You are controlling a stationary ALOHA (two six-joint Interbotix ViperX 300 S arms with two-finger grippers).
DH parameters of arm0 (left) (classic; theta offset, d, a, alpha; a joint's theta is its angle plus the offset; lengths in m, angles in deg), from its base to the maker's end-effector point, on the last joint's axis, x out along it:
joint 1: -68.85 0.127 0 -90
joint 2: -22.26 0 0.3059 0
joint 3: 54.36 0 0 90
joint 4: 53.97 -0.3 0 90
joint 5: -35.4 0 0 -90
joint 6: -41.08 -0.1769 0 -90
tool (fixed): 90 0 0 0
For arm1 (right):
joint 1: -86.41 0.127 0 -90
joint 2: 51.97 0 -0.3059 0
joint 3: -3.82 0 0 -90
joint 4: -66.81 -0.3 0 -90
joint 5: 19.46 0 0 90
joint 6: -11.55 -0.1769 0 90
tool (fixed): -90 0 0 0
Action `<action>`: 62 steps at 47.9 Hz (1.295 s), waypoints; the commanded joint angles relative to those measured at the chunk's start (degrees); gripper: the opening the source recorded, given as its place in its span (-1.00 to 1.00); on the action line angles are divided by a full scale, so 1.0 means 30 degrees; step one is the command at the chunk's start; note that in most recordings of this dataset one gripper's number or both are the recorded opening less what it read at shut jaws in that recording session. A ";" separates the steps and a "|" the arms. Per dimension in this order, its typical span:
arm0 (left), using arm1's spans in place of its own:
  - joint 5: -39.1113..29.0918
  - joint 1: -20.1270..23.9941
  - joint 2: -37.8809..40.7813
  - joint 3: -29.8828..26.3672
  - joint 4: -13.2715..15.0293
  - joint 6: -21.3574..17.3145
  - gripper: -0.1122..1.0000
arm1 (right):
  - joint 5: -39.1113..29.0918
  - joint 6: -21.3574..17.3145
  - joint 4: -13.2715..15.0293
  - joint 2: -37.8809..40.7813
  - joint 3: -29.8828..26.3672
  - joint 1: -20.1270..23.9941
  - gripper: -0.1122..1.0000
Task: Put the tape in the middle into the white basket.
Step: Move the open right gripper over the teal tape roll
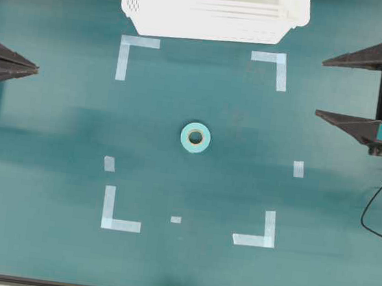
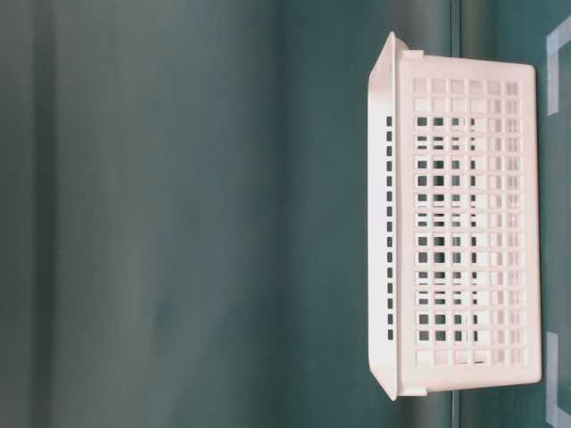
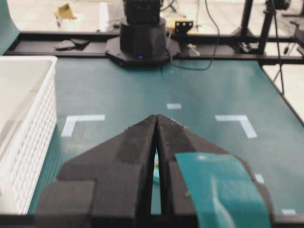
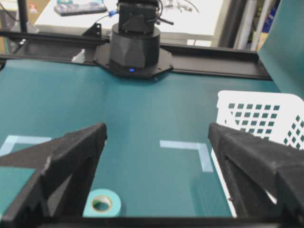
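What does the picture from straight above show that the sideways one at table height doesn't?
Only the overhead view shows the tape lying flat in the middle of the green table, the pale corner strips, and both tools: the left tool shut, the right tool open. Only the table-level view shows the white basket side on, with its lattice wall. Both show the basket.

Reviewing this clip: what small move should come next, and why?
Probably the right claw should advance toward the tape and lower over it. Its jaws stand wide open, the roll lies untouched mid-table, and the left claw is shut.
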 commanded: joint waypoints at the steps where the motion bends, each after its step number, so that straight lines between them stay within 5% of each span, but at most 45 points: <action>1: -0.0352 -0.0029 -0.0117 -0.0029 0.0029 0.0000 -0.99 | 0.0469 0.0029 0.0000 0.0586 -0.0762 -0.0117 1.00; 26: -0.3135 -0.0059 -0.1699 0.1025 0.0029 0.0088 -0.99 | 0.0732 -0.0059 0.0000 0.4395 -0.2666 -0.0117 1.00; 62: -0.3223 0.0000 -0.2109 0.1787 0.0029 0.0146 -0.99 | 0.0762 -0.0820 0.0000 0.7793 -0.3105 -0.0088 1.00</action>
